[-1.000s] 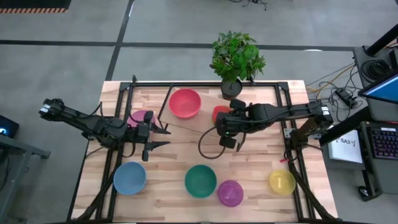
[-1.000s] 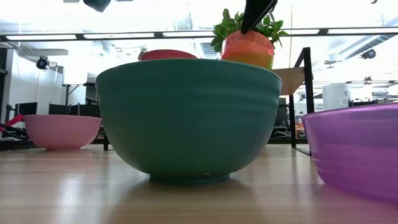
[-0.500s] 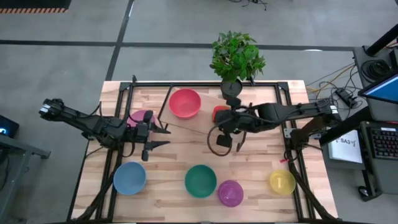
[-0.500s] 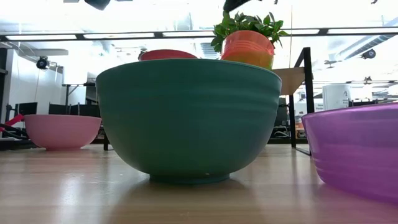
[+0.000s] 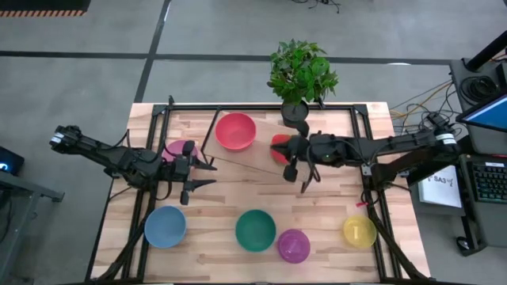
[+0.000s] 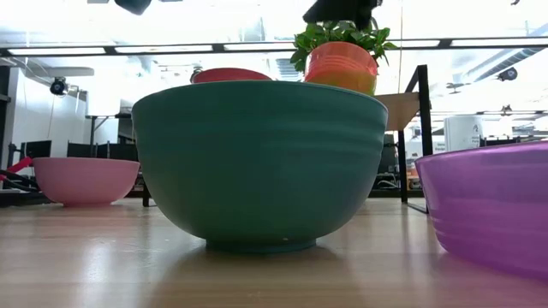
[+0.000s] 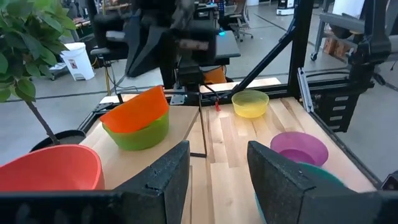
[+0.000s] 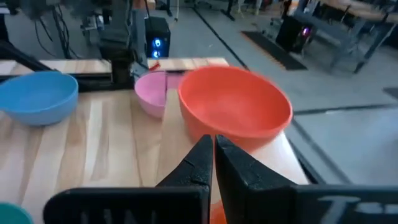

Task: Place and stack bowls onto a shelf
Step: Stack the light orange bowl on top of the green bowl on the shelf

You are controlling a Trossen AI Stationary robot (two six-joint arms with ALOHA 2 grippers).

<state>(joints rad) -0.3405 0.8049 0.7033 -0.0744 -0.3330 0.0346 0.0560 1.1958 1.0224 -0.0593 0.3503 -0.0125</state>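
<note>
The shelf (image 5: 257, 150) stands at the table's far middle. A red-orange bowl (image 5: 235, 131) sits on it. To its right on the shelf an orange bowl (image 5: 277, 145) sits nested in a lime green bowl (image 7: 140, 134). My right gripper (image 5: 303, 172) is shut and empty, in the air just right of that stack; its wrist view (image 8: 213, 152) looks over the red-orange bowl (image 8: 235, 109). My left gripper (image 5: 207, 176) is open and empty at the table's left, beside the pink bowl (image 5: 181, 149).
Blue (image 5: 165, 226), teal (image 5: 255, 229), purple (image 5: 293, 245) and yellow (image 5: 359, 231) bowls stand along the table's near side. A potted plant (image 5: 299, 75) stands at the far edge behind the shelf. Black frame rods run along the table's left and right sides.
My right gripper has left the orange bowl, risen out of it and drawn back a little toward the table's right edge. The orange bowl stays nested on the shelf.
</note>
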